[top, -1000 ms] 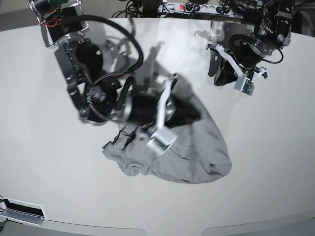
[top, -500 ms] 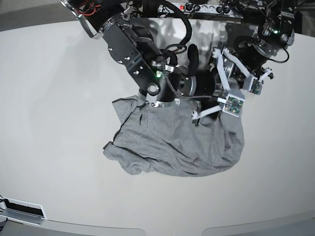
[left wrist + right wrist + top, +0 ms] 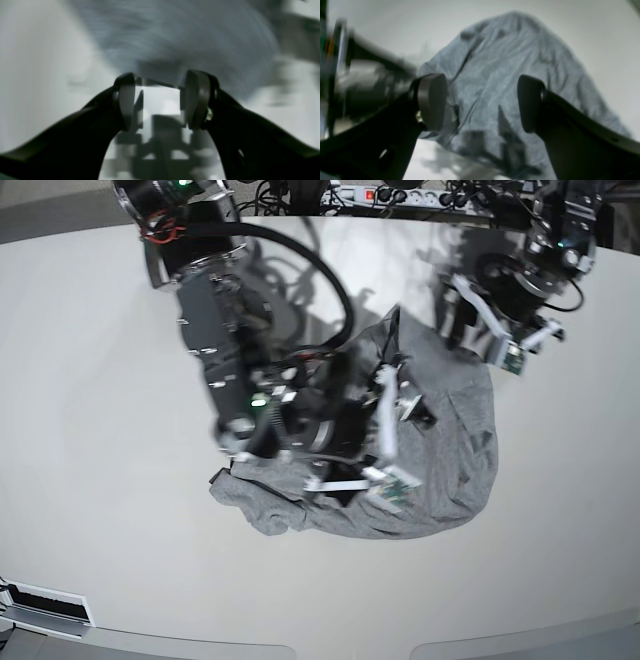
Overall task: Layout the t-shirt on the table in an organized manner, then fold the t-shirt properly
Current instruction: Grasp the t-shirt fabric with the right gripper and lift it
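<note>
Here the grey t-shirt (image 3: 450, 450) lies crumpled on the off-white tabletop (image 3: 90, 380), a little toward 3 o'clock of the base view's middle, its far edge rumpled up near 12 o'clock. The right claw (image 3: 385, 435) hangs over the shirt's middle with its jaws spread wide and nothing between them; its wrist view shows wrinkled grey cloth and a dark seam through the gap. The left claw (image 3: 480, 330) sits at the shirt's 1 o'clock corner, jaws apart, empty; its own view is blurred, with cloth beyond the pads (image 3: 125, 100).
</note>
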You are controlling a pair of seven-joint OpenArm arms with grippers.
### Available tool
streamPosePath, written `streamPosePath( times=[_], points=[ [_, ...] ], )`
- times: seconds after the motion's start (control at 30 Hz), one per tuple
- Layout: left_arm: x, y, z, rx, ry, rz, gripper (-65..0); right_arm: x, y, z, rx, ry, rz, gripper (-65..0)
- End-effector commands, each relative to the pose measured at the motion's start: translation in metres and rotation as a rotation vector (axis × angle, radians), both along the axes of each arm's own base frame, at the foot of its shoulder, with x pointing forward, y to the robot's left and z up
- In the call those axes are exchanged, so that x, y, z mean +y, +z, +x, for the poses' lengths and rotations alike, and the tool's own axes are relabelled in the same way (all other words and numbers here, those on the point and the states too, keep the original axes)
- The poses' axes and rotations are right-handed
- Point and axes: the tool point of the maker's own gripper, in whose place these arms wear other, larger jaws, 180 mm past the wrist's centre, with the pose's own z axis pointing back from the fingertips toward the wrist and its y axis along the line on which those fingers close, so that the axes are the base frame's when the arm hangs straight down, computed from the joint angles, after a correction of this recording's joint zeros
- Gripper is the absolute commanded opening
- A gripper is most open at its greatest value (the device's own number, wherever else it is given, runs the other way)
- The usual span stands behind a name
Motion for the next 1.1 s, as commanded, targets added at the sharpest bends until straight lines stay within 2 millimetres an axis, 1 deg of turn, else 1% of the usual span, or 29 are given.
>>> streamPosePath(
  times=[0.0, 0.07, 0.1, 0.17, 0.27, 0.37, 0.47, 0.5, 0.57, 0.63, 0.73, 0.8, 0.93, 1.07],
  points=[
    [0.005, 0.011, 0.007, -0.039, -0.005, 0.004, -31.8, -0.003, 0.015, 0.006, -0.030, 0.011, 0.038, -19.4],
    [0.011, 0.012, 0.008, -0.037, -0.010, 0.019, -31.8, -0.014, 0.010, -0.001, 0.027, 0.022, 0.076, -19.4],
    [0.014, 0.013, 0.009, -0.037, -0.015, 0.025, -31.8, -0.016, 0.008, -0.007, 0.059, 0.031, 0.103, -19.4],
    [0.018, 0.014, 0.009, -0.038, -0.024, 0.044, -31.8, -0.015, 0.003, -0.020, 0.113, 0.051, 0.131, -19.4],
    [0.024, 0.016, 0.010, -0.039, -0.032, 0.066, -31.8, -0.012, -0.013, -0.038, 0.163, 0.070, 0.102, -19.4],
    [0.035, 0.020, 0.015, -0.055, -0.001, 0.086, -31.8, -0.001, -0.028, -0.062, 0.193, 0.112, 0.077, -19.9],
    [0.050, 0.026, 0.021, -0.078, 0.051, 0.108, -31.8, 0.010, -0.044, -0.076, 0.111, 0.144, -0.004, -19.9],
    [0.055, 0.027, 0.021, -0.079, 0.062, 0.114, -31.8, 0.012, -0.047, -0.077, 0.070, 0.151, -0.035, -19.9],
    [0.065, 0.029, 0.021, -0.067, 0.094, 0.119, -31.8, 0.009, -0.056, -0.069, 0.038, 0.063, -0.086, -19.9],
    [0.072, 0.031, 0.022, -0.062, 0.121, 0.112, -31.8, 0.006, -0.065, -0.062, 0.039, -0.003, -0.117, -19.9],
    [0.075, 0.033, 0.022, -0.063, 0.140, 0.095, -31.8, 0.001, -0.083, -0.055, 0.075, -0.089, -0.120, -20.3],
    [0.075, 0.033, 0.022, -0.059, 0.140, 0.095, -31.8, 0.002, -0.096, -0.058, 0.117, -0.101, -0.114, -20.3],
    [0.070, 0.031, 0.021, -0.052, 0.113, 0.086, -31.8, 0.011, -0.117, -0.069, 0.177, -0.079, -0.124, -20.5],
    [0.063, 0.031, 0.020, -0.046, 0.110, 0.041, -31.8, 0.016, -0.132, -0.068, 0.195, -0.121, -0.085, -20.5]
  ],
)
